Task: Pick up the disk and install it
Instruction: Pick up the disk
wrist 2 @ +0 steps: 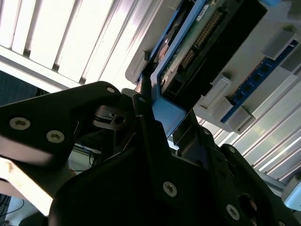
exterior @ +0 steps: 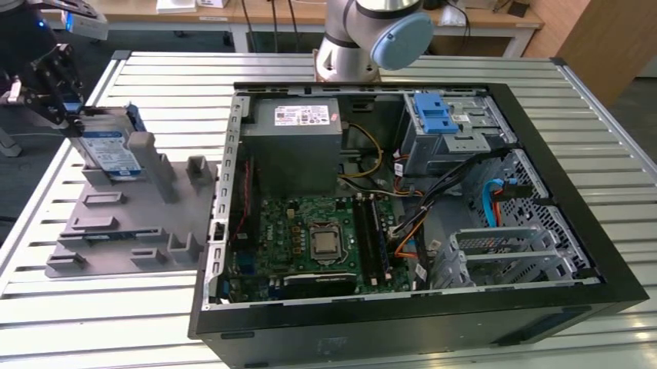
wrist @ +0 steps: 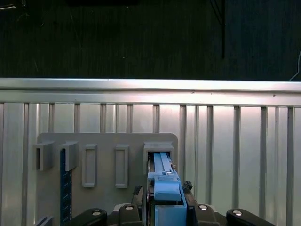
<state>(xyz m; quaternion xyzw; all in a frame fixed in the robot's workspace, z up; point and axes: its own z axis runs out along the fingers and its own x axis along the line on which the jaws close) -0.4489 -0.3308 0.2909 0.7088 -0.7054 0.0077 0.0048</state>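
With the tool clamped on the upright disk in the grey holder, at 9 o'clock from the open computer case in the exterior view, draw straight along the slot, rails kept off its walls.

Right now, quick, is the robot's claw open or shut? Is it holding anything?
Gripper: looks closed on the disk, which stands upright in the grey holder.
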